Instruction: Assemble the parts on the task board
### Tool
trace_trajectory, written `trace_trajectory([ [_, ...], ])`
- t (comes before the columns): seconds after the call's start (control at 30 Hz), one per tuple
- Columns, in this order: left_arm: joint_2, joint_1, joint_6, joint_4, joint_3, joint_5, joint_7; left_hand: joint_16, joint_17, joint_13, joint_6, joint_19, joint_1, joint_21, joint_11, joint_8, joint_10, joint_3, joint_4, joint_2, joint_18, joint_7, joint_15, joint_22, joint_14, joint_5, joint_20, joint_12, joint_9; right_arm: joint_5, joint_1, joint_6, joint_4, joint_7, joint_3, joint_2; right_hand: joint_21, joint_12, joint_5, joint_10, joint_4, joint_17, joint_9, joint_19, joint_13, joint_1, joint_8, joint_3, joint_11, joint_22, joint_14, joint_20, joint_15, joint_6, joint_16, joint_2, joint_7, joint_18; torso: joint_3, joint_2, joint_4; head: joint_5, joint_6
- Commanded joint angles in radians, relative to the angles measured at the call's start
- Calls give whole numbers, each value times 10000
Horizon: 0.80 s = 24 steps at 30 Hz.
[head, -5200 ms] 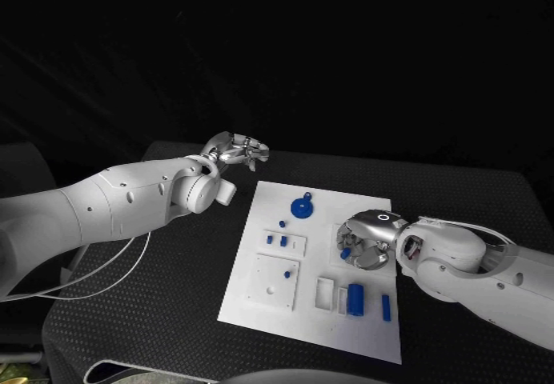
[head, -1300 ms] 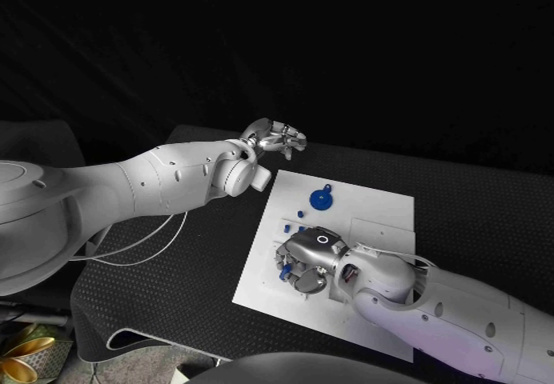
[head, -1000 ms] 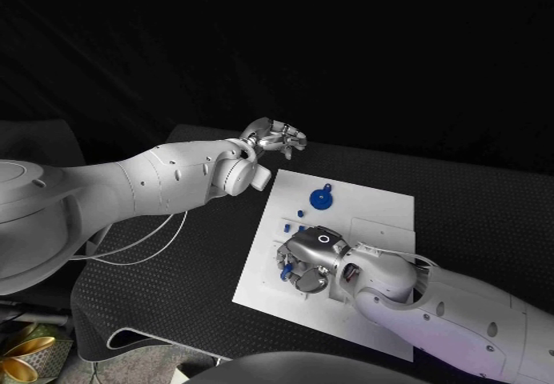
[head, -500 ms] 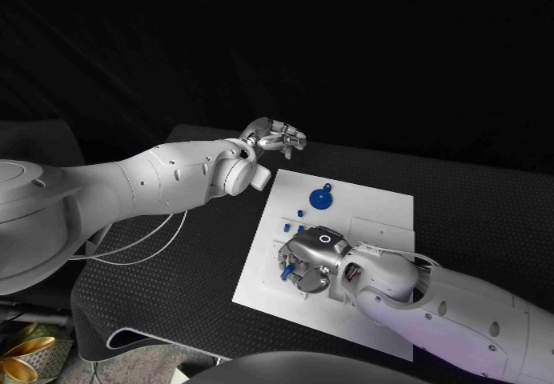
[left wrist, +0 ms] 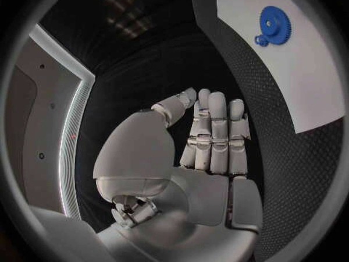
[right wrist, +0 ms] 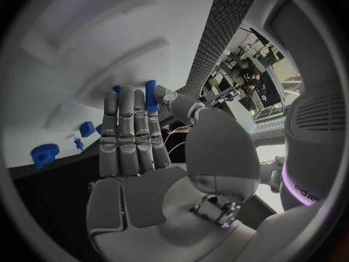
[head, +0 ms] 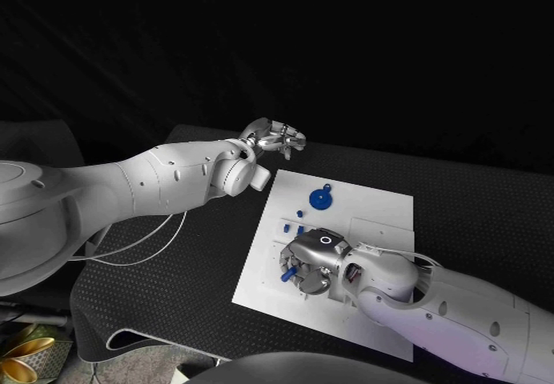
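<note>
The white task board (head: 370, 200) lies mid-table. My right hand (head: 311, 260) hovers over its near left part and pinches a small blue peg (head: 287, 274) between thumb and a finger; the right wrist view shows that peg (right wrist: 150, 96) at the fingertips, over the board (right wrist: 66, 75). A blue gear (head: 320, 198) lies flat on the board's far part, with small blue pieces (head: 300, 214) just in front of it. My left hand (head: 274, 134) is off the board by the table's far edge and holds nothing, its fingers (left wrist: 214, 128) bent; the gear (left wrist: 275, 23) lies to the right of them.
The black table (head: 173, 264) has bare room left of the board. A white cable (head: 138, 250) loops down from my left arm over the table's left side. My right forearm (head: 462, 312) covers the board's near right part.
Since the oldest frame my right hand has carried the blue peg from the board's right side to its near left. Over the last second it only shifted slightly. The left hand stays put.
</note>
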Motion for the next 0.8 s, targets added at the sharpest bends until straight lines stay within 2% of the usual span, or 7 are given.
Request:
trace_trajectory([
  [0.03,12,15,133,16,6,24,51,-69,16,16,-65,-61,1,-28,-16,-69,-76,-23,50,-57,5,36,25,190,-27,-69,-428,34,13,-263,-58,665,-19,-143,-58,83,-44,-16,22,86,-82,13,18,53,0,-15,22,1,5,-7,34,-30,-10,34,-9,94,11,140,-5,-3,-1,-3,-25],
  [0.37,12,16,135,17,5,24,39,-70,18,17,-65,-64,-1,-27,-15,-70,-78,-25,53,-61,4,36,26,190,-29,-69,-427,36,15,-363,-32,622,20,-214,-66,302,-51,-28,23,76,-97,21,22,45,5,-35,16,-3,11,-3,27,-26,-7,25,-19,100,15,140,-6,-8,15,-20,-51],
  [0.57,28,16,159,16,5,24,33,-71,19,17,-64,-66,-1,-27,-15,-70,-78,-25,56,-62,4,37,26,190,-30,-69,-426,37,16,-367,-14,679,46,-212,-75,402,-52,-30,24,77,-99,25,24,45,8,-44,15,-2,12,-1,27,-25,-6,23,-21,101,16,140,-19,-10,18,-23,-64],
  [0.8,16,17,154,17,5,24,22,-72,20,17,-65,-69,-3,-27,-13,-71,-82,-26,59,-64,3,37,27,190,-32,-69,-425,37,17,-351,18,851,48,-217,-171,418,-52,-32,26,78,-100,29,25,45,11,-58,13,-5,13,1,27,-22,-5,22,-24,100,18,140,-16,-11,7,-24,-105],
])
